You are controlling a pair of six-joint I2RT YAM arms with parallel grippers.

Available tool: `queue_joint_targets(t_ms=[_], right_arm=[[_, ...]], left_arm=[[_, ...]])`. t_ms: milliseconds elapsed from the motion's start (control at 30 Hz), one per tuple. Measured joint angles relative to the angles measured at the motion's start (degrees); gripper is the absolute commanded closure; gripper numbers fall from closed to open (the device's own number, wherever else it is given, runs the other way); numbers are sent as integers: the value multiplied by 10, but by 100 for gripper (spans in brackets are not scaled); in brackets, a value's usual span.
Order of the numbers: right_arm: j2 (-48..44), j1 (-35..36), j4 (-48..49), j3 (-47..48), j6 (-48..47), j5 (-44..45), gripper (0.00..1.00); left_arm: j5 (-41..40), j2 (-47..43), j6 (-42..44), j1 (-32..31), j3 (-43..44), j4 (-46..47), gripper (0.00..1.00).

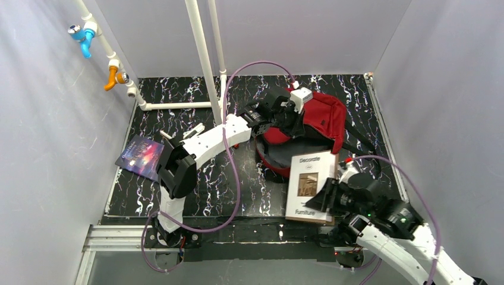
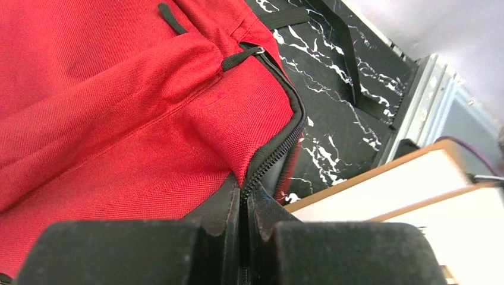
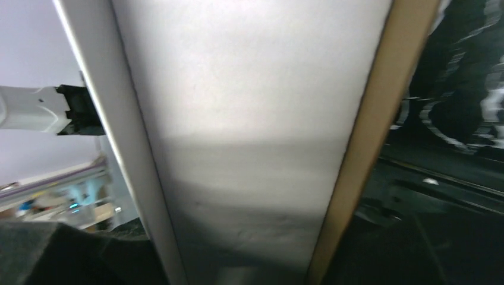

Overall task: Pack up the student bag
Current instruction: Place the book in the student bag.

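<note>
The large dark-red fabric student bag (image 1: 325,116) lies on the black marbled tabletop (image 1: 267,196). Its black zipper rim is pinched between the pressed-together left jaws, apparently to keep the mouth open. Packing looks under way. The right jaws clamp the edge of a white hardcover book (image 1: 310,185), held flat just short of that mouth. Next, I judge, the book must tilt and slide in beside the left jaws. The left arm (image 1: 202,145) reaches far forward, while the right arm (image 1: 401,217) stays folded close.

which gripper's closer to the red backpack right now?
Left. The left gripper is shut on the zipper edge of the red backpack. The right gripper holds the white Decorate Furniture book at the backpack's near side.
</note>
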Motion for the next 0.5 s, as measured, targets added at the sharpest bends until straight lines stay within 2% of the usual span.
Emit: queue_joint_targets(t_ms=[133,333,500], right_arm=[[-42,0,121,-124,103,-73,85],[-20,0,339,-195,232,-92,86],[4,0,453,-237,305,-85,86]], left_arm=[[-10,-12,43,-16,0,0,100],[2,-38,52,-24,-14,11,100],[26,-94,47,-23,-92,59,100]])
